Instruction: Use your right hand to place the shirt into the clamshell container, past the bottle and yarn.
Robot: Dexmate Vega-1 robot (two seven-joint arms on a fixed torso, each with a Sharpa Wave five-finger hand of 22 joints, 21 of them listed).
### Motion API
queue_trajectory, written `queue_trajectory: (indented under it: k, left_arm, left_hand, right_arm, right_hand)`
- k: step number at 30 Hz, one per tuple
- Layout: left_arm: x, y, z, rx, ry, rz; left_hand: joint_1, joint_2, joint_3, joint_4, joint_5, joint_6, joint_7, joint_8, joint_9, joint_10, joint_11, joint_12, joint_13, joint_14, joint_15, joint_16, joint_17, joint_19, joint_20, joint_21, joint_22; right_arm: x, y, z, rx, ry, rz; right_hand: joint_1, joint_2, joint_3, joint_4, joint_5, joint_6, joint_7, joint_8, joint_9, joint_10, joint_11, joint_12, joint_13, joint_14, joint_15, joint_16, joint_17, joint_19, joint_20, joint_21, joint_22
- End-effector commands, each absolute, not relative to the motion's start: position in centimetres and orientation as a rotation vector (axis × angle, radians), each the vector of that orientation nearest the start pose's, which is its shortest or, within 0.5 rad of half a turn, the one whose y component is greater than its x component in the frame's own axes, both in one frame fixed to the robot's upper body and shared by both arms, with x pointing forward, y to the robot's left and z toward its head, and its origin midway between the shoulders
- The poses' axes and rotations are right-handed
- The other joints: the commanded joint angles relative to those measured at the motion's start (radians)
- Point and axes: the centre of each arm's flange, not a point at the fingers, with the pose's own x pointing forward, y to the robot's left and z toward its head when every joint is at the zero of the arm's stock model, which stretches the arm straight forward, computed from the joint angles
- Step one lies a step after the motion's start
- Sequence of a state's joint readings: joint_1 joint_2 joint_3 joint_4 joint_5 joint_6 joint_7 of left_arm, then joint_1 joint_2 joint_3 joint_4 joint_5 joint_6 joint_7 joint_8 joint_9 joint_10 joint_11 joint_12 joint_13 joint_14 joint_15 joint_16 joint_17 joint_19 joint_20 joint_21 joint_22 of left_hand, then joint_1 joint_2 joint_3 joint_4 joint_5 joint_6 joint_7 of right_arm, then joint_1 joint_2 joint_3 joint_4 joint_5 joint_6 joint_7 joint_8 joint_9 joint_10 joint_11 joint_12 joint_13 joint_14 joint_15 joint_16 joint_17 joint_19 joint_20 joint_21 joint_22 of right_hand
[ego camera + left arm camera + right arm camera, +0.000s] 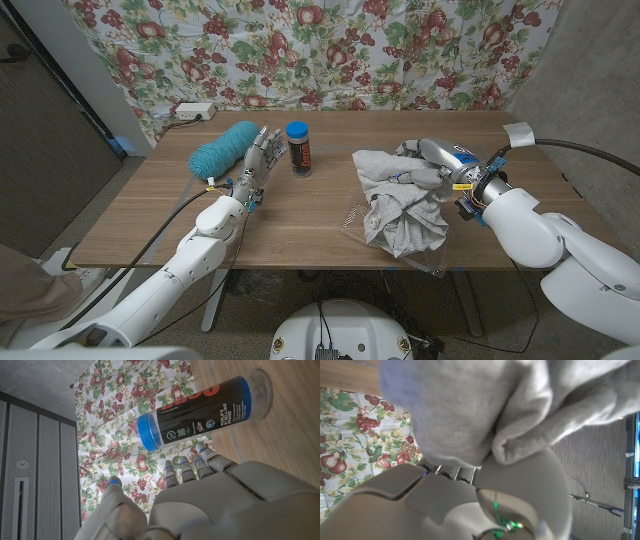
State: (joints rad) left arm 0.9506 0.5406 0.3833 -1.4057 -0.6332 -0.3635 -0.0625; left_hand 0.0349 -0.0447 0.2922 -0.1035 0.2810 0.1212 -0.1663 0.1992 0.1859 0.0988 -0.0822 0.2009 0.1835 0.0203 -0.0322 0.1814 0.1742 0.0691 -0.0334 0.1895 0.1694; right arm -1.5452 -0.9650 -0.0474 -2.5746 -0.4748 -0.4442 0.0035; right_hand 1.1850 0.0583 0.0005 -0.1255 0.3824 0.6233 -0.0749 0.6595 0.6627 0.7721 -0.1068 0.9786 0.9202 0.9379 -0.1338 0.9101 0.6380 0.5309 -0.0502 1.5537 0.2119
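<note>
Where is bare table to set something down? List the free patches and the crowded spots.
Free: the wood between the bottle and the shirt, and the near left stretch beside the left hand. Crowded: the yarn, left hand and bottle stand close together; the right hand grips the shirt over the clamshell container.

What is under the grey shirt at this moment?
The shirt lies bunched over a clear plastic clamshell container, whose edges show at the shirt's left and front. The right hand grips the shirt from above. The container's inside is covered by cloth.
</note>
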Motion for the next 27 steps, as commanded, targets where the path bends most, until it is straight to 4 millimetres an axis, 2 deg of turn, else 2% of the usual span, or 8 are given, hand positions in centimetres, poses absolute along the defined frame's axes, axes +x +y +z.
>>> queue_trajectory:
  k: [1,20,25,27]
  left_arm:
    - [61.9,27.2,-5.6,-0.009,-0.632,-0.294]
    - [62.0,27.6,-5.8,-0.014,-0.632,-0.292]
    - [62.0,27.7,-5.7,-0.012,-0.635,-0.289]
    - [62.0,27.7,-5.6,-0.01,-0.637,-0.287]
  left_hand:
    - [0.009,0.004,-0.002,0.001,-0.001,0.007,-0.002,-0.001,0.004,0.007,-0.002,0.0,0.003,-0.009,-0.063,0.004,0.004,0.008,-0.052,0.004,0.006]
    - [0.011,0.007,-0.002,0.0,-0.001,0.007,-0.002,-0.002,0.004,0.007,-0.001,0.0,0.003,-0.01,-0.063,0.004,0.004,0.008,-0.053,0.004,0.006]
    - [0.011,0.008,-0.002,0.0,-0.001,0.006,-0.002,-0.002,0.004,0.007,-0.002,0.0,0.003,-0.01,-0.063,0.004,0.004,0.008,-0.053,0.004,0.006]
    - [0.011,0.008,-0.002,0.0,-0.001,0.006,-0.002,-0.002,0.004,0.007,-0.001,0.0,0.003,-0.01,-0.063,0.004,0.004,0.008,-0.053,0.004,0.006]
  right_arm:
    - [39.1,-21.1,-1.1,-1.312,-0.655,0.009]
    - [40.5,-20.6,-2.8,-1.346,-0.612,0.017]
    - [41.0,-20.4,-3.0,-1.355,-0.608,0.021]
    - [41.2,-20.5,-3.2,-1.36,-0.604,0.022]
  right_hand:
    - [0.083,0.068,0.004,-0.004,-0.004,0.011,-0.003,0.004,0.001,0.094,-0.083,-0.001,-0.003,0.006,-0.097,0.004,0.0,0.0,-0.151,0.004,0.001]
    - [0.085,0.07,0.006,-0.002,-0.009,0.014,-0.003,0.005,-0.002,0.095,-0.085,-0.003,-0.001,0.004,-0.097,0.005,-0.003,0.0,-0.15,0.005,0.002]
    - [0.087,0.07,0.007,-0.002,-0.011,0.015,-0.005,0.006,-0.001,0.089,-0.076,-0.001,0.01,0.003,-0.097,0.006,-0.004,-0.001,-0.15,0.004,0.002]
    - [0.087,0.07,0.007,-0.002,-0.012,0.014,-0.007,0.006,-0.001,0.092,-0.082,-0.005,0.004,0.006,-0.097,0.01,-0.001,-0.002,-0.15,0.005,0.002]
